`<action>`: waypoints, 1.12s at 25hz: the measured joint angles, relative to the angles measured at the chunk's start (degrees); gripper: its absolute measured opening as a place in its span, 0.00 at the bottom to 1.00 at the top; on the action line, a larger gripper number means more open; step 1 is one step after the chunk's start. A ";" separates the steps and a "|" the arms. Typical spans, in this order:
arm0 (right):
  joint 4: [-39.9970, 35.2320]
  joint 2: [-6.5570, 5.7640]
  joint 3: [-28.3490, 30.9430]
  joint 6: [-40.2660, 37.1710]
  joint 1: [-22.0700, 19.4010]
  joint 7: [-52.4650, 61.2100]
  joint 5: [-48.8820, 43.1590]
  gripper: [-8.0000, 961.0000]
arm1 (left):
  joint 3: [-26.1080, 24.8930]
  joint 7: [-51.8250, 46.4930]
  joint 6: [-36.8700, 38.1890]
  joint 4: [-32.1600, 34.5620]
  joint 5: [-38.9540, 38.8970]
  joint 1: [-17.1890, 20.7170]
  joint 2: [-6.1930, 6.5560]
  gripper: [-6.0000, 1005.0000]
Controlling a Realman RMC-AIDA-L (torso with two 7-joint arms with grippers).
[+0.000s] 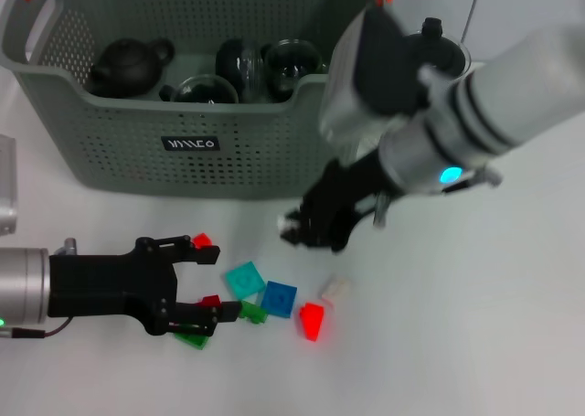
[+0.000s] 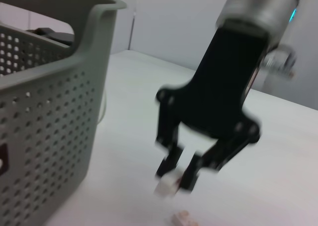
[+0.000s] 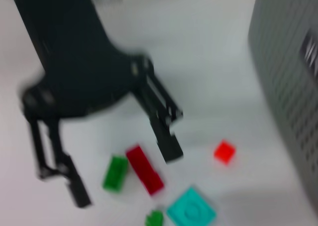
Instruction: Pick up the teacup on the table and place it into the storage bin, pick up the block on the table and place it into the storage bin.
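The storage bin point(image 1: 119, 151) stands at the back left, with dark and glass tea ware inside. No teacup shows on the table. My right gripper point(image 1: 292, 228) hangs in front of the bin's right end, shut on a small white block point(image 2: 165, 187). The left wrist view shows this block pinched between the right gripper's point(image 2: 172, 179) fingertips, just above the table. My left gripper point(image 1: 216, 285) is low at the front left, open. A dark red block point(image 3: 144, 169) and a green block point(image 3: 115, 172) lie under its front finger. The bin's wall point(image 3: 288, 62) is close by.
Loose blocks lie in front of the bin: a small red one point(image 1: 202, 240), teal point(image 1: 245, 280), blue point(image 1: 279, 298), red point(image 1: 312, 321), cream point(image 1: 335, 289) and green point(image 1: 192, 338). A glass pot with a black lid point(image 1: 437, 34) stands behind my right arm.
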 joint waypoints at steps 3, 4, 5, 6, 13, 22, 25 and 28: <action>-7.49 0.03 7.23 -7.60 -1.28 0.41 0.15 0.19 | -0.99 0.00 0.00 0.02 0.00 0.22 0.11 0.87; -10.01 0.17 10.34 -10.29 -1.33 0.64 0.56 0.19 | -1.13 0.04 0.02 -0.03 0.01 0.25 0.13 0.87; -11.91 0.27 12.94 -12.74 -1.27 0.95 1.22 0.19 | -1.23 0.12 0.02 -0.04 0.01 0.26 0.14 0.87; -14.28 0.27 16.24 -15.29 -0.93 1.48 2.72 0.19 | -1.27 0.29 0.04 -0.06 0.04 0.27 0.14 0.87; -17.04 -0.79 29.67 -19.27 6.51 4.99 7.44 0.19 | -1.28 0.55 0.08 -0.25 0.09 0.06 0.06 0.87; 2.40 -2.90 30.25 -6.35 17.16 -0.50 3.55 0.22 | -1.27 0.59 0.29 -0.24 -0.31 -0.13 -0.26 0.87; 8.76 -2.58 29.86 -1.47 19.45 -3.55 2.79 0.23 | -1.28 0.61 0.28 -0.24 -0.46 -0.25 -0.30 0.87; 12.75 -2.01 28.73 3.24 20.61 -5.90 2.76 0.24 | -1.19 0.61 0.14 -0.24 -0.52 -0.35 -0.31 0.87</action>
